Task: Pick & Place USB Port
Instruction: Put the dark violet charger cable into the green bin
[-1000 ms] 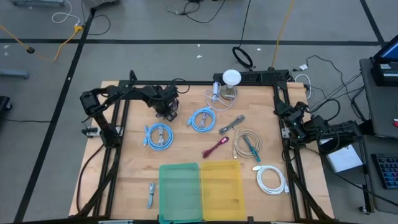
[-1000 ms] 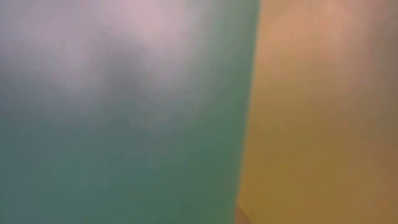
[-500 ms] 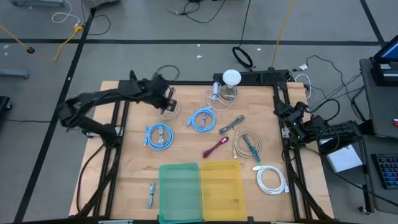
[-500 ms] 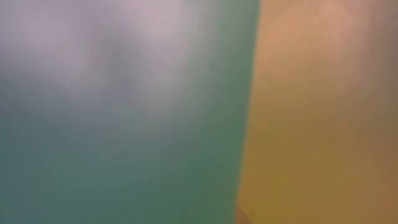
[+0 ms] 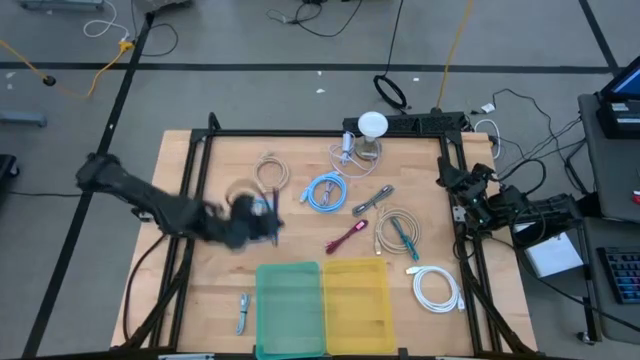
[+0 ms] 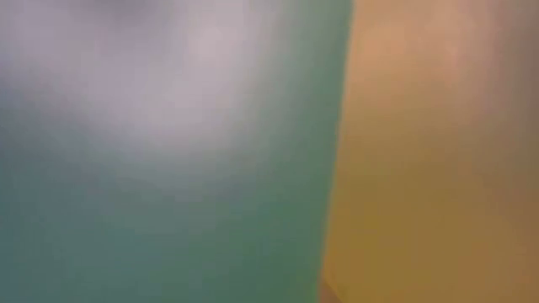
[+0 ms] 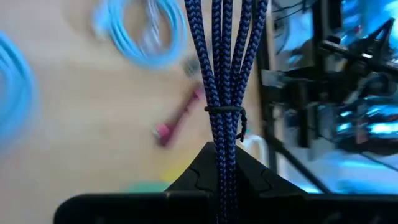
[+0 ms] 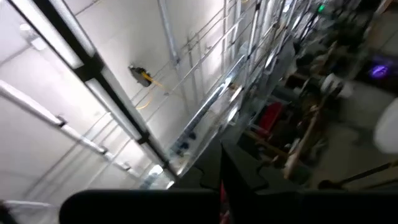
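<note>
A: What had changed?
B: The left claw (image 5: 262, 222) had swung from the tabletop's (image 5: 300, 250) far side toward the green bin (image 5: 290, 298), clamped on the dark blue braided cable (image 7: 224, 93).
A: The right claw (image 5: 447, 180)?
B: Parked at the edge; it was shut

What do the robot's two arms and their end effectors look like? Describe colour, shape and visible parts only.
Both arms are dark, nearly black. The left arm is a chain of slim, jointed links that thickens into a bulky wrist block. The right arm looks blocky, with dark cables trailing beside it. Seen from the left wrist, the left end effector has two matte black fingers with angular, faceted edges tapering to a wedge. No markings are readable.
</note>
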`<control>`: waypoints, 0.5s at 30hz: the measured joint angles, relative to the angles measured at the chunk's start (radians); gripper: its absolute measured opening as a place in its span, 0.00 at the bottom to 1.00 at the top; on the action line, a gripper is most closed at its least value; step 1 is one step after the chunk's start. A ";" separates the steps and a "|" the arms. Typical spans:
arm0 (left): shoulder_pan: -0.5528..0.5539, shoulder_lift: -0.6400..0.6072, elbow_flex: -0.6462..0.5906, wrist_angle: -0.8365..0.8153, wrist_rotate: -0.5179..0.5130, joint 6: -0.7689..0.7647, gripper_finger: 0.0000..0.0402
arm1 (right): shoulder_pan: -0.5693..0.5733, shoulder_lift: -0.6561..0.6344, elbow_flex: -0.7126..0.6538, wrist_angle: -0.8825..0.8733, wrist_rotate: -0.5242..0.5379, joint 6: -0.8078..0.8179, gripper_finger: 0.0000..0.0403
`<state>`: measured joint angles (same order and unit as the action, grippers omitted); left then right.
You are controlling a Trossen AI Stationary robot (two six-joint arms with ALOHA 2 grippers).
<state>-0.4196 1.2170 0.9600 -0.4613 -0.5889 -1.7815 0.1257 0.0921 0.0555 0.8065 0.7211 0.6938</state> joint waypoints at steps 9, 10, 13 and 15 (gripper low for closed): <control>-0.198 0.507 0.355 -0.035 -0.033 -0.294 0.03 | 0.000 0.000 0.000 -0.044 -0.210 0.136 0.00; -0.206 0.547 0.422 -0.104 -0.013 -0.309 0.03 | 0.000 0.000 0.000 -0.041 -0.228 0.136 0.00; -0.226 0.662 0.629 -0.347 0.084 -0.383 0.03 | 0.000 0.001 0.000 -0.041 -0.272 0.141 0.00; -0.242 0.730 0.757 -0.529 0.177 -0.445 0.03 | 0.000 0.001 0.000 -0.042 -0.282 0.162 0.00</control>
<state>-0.6612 1.9471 1.7166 -0.9899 -0.4121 -2.2263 0.1261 0.0929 0.0555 0.7650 0.4389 0.8558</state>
